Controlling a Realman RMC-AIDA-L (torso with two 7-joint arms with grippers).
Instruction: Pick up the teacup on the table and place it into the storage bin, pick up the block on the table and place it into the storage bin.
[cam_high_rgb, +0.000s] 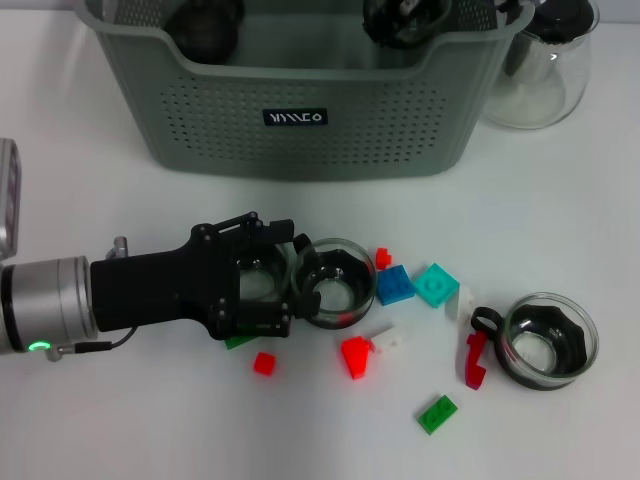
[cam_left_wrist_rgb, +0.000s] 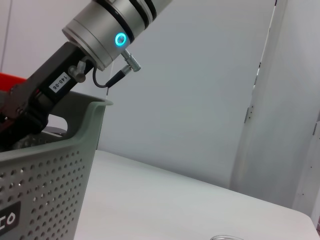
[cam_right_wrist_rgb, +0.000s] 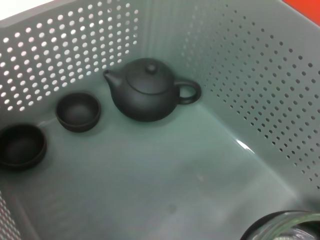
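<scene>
Roughly by size. White counter (cam_high_rgb: 150, 420) under everything. Grey-green storage bin (cam_high_rgb: 300, 100) at the far edge, upright, black label facing front, perforated walls. Inside it, seen from the right wrist: black teapot (cam_right_wrist_rgb: 147, 97) against the far wall, two small dark cups (cam_right_wrist_rgb: 77, 112) (cam_right_wrist_rgb: 21, 145) beside it, bare floor in the middle, curved glass rim (cam_right_wrist_rgb: 282, 225) at the picture's edge, identity not clear.

Left arm (cam_high_rgb: 60, 300) reaching in low from the left, held level some way above the counter. Left gripper (cam_high_rgb: 298, 282) black, jaws spread wide, tips at the near side of a glass teacup (cam_high_rgb: 335, 283); no closure on it, contact not clear. Right arm (cam_left_wrist_rgb: 107, 25) angled down over the bin rim. Right gripper (cam_high_rgb: 400, 18) inside the bin near the back right; cannot tell how far open or whether holding anything.

Clear glass pot (cam_high_rgb: 545, 65) with dark lid, just beside the bin's right end. Second glass teacup (cam_high_rgb: 548, 340) upright on the counter, far right, well apart from the first.

Blocks scattered between the two teacups, all on the counter, outside the bin: teal block (cam_high_rgb: 436, 284), blue block (cam_high_rgb: 394, 286) close to the first teacup's right side, red block (cam_high_rgb: 355, 356), white block (cam_high_rgb: 385, 340), red curved piece (cam_high_rgb: 476, 360) beside the second teacup, green block (cam_high_rgb: 437, 413) nearest the front, small red block (cam_high_rgb: 263, 363) below the left gripper, tiny red block (cam_high_rgb: 383, 257).
</scene>
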